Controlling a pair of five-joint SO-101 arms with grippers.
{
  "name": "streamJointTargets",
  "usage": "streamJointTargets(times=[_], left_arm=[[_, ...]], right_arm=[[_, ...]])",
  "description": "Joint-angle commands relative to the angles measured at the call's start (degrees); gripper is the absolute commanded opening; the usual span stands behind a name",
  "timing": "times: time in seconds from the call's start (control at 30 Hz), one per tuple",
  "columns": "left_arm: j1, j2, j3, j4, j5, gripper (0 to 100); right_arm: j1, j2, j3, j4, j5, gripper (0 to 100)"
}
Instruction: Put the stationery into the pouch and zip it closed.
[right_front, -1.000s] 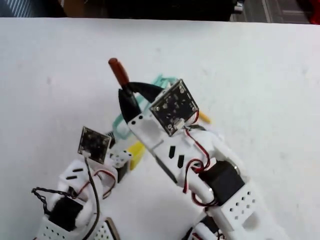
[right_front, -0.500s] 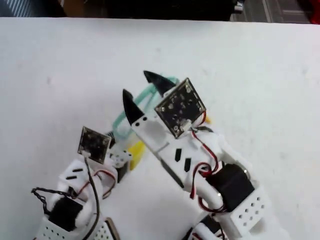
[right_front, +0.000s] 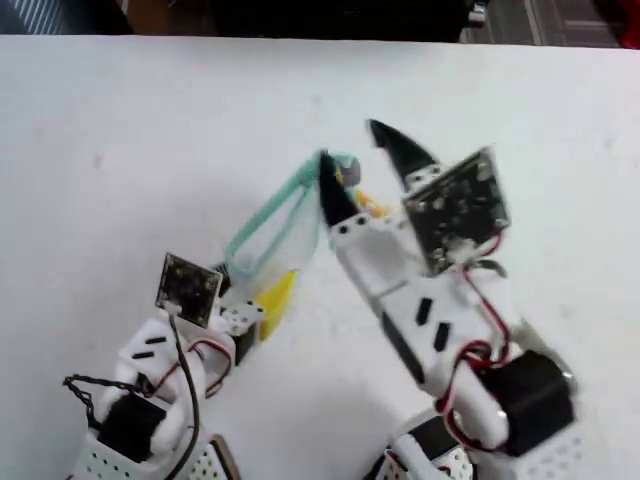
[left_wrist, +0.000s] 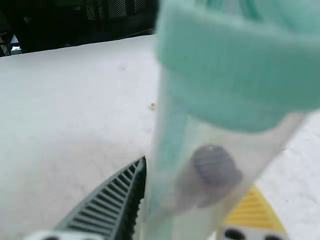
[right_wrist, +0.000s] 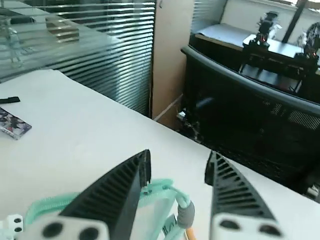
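— Pouch (right_front: 275, 225) position?
— Centre of table (right_front: 120, 120), between the two arms. Near-left end pinched in left gripper (right_front: 262, 295): fingers closed on the clear wall, one on each side, as the left wrist view shows.
— Why held there?
— Judgement: anchor. It keeps the pouch on edge, teal zip side up, so the other arm can work along it.
— Right gripper (right_front: 368, 172)?
— Fingers spread, holding nothing. They straddle the far-right end, with the grey zip pull (right_wrist: 185, 216) near the gap between them. Contact with the pull: cannot tell.
— Long axis?
— Runs near-left to far-right, from one gripper to the other. Pull end points far-right.
— Contents?
— Dark rounded shape (left_wrist: 215, 167) behind the clear wall, too blurred to name. Orange tip (right_front: 368, 206) beside the pull; inside or sticking out, cannot tell.
— Stage?
— Likely the loading step. Whether the far-right end is the shut end of the zip is unclear.
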Motion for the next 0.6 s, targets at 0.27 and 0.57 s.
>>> streamJointTargets(times=[0.27, 0.57], left_arm=[[0.31, 0.04, -0.53, 0.53, 0.35, 23], [0.31, 0.04, -0.53, 0.62, 0.35, 23]], right_arm=[[13.67, 13.58, -13.10, 13.58, 0.18, 16.6], [26.24, 38.55, -19.43, 20.88, 0.62, 16.6]])
